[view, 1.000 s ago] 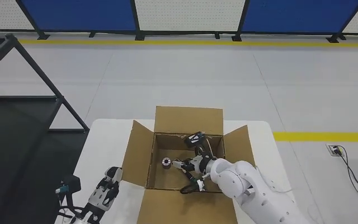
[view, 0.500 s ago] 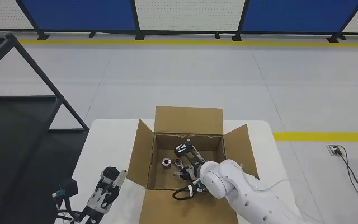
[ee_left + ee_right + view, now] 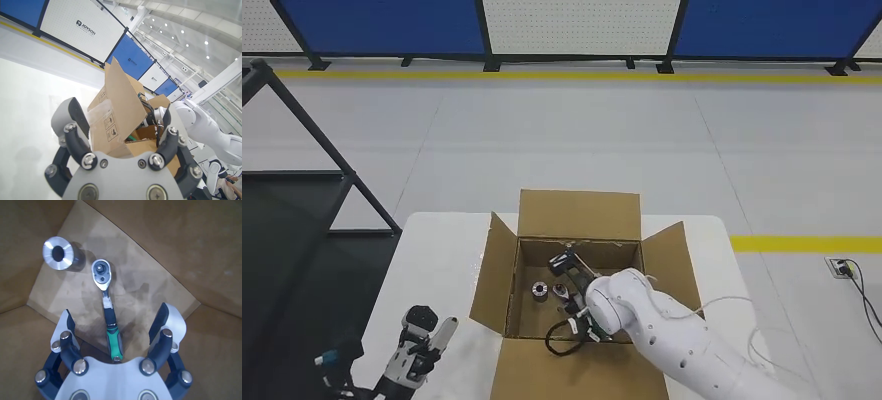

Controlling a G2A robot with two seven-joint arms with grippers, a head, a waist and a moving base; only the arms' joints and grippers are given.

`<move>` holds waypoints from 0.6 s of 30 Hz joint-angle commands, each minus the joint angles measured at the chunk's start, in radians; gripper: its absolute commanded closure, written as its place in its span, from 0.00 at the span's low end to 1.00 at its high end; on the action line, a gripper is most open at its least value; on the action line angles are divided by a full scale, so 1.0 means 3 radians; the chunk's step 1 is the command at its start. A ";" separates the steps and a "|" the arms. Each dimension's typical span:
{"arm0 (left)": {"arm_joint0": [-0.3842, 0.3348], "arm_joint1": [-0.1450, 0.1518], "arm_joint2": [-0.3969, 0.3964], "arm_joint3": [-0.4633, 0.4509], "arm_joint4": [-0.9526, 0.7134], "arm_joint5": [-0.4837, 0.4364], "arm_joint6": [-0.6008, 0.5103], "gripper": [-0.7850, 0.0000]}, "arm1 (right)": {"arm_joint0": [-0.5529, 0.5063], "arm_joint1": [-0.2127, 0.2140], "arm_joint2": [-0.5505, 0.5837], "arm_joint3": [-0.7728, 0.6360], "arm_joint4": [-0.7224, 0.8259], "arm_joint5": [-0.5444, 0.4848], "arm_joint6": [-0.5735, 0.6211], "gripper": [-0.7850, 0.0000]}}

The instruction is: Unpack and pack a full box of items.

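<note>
Open brown cardboard box [image 3: 579,214] on white table [image 3: 440,250], flaps folded out. On box floor: ratchet wrench with green-and-black handle [image 3: 109,314], steel head near shiny silver metal cylinder [image 3: 57,253] with centre hole, not touching. Down inside box, over wrench handle: right gripper [image 3: 115,311], fingers spread apart. Outside box, beside its left flap, facing it: left gripper [image 3: 122,108], fingers spread apart too.

Ratchet [image 3: 110,317] handle end behind right gripper [image 3: 115,310]
</note>
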 commanded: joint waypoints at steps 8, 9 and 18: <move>0.0011 0.0011 -0.0043 0.0039 -0.0063 -0.0024 -0.0036 0.00 | 0.0080 -0.0180 -0.0063 0.0383 0.0025 -0.0080 0.0147 0.36; 0.0011 0.0011 -0.0044 0.0037 -0.0065 -0.0019 -0.0040 0.00 | 0.0085 -0.0195 -0.0064 0.0413 0.0022 -0.0089 0.0150 0.45; 0.0020 0.0015 -0.0030 0.0012 -0.0044 0.0015 -0.0028 0.00 | 0.0088 -0.0306 -0.0052 0.0625 0.0002 -0.0184 0.0214 0.53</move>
